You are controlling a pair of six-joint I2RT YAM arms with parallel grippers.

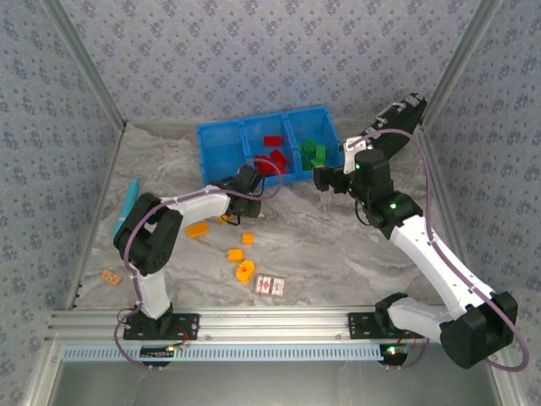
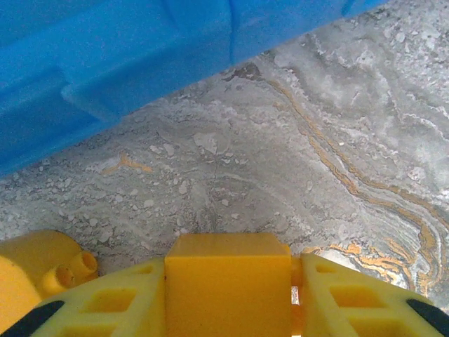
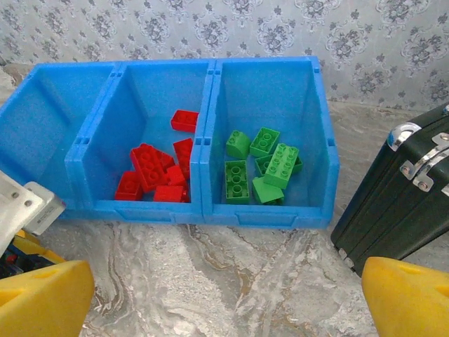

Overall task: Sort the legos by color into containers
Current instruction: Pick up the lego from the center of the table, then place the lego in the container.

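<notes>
Legos (image 1: pixel 235 254), yellow, lie loose toward the bench's (image 1: pixel 338 245) near edge. Your left gripper's (image 2: pixel 228 298) fingers (image 2: pixel 119 302) clamp a yellow brick (image 2: pixel 226 267) beside the tray's (image 2: pixel 105 70) near wall. Your right gripper's (image 3: pixel 224 295) fingers stand apart, facing green legos (image 3: pixel 259 168) in the right compartment (image 3: pixel 266 84).
</notes>
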